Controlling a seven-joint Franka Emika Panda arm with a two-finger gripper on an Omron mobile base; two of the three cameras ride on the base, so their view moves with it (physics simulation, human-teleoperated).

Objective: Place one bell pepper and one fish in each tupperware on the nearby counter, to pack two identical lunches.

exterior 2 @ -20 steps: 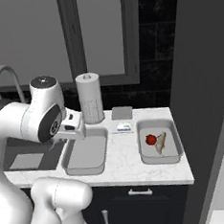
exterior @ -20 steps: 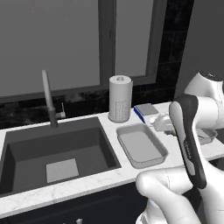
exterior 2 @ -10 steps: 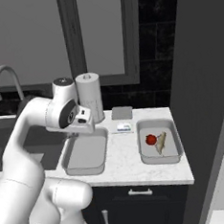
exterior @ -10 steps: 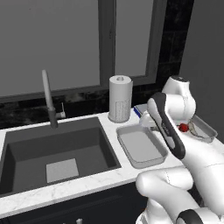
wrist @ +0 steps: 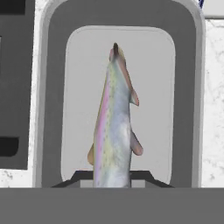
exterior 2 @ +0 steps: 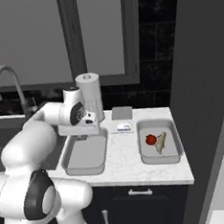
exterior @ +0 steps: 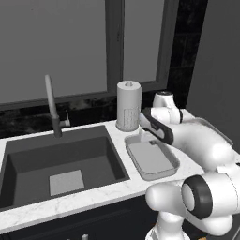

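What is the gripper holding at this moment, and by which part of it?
The gripper is shut on a silvery, pink-striped fish, gripping one end of its body; the pictures do not settle which end. The fish hangs over the empty grey tupperware.

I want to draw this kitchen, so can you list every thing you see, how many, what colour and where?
fish: 2, silvery pink; one held over the near tupperware, one in the far tupperware
bell pepper: 1, red, far tupperware
tupperware: 2, grey, on the counter
counter: 1, white marbled
sink: 1, dark, left
faucet: 1, grey, behind the sink
paper towel roll: 1, white, by the window
gripper: 1, dark, shut on the fish
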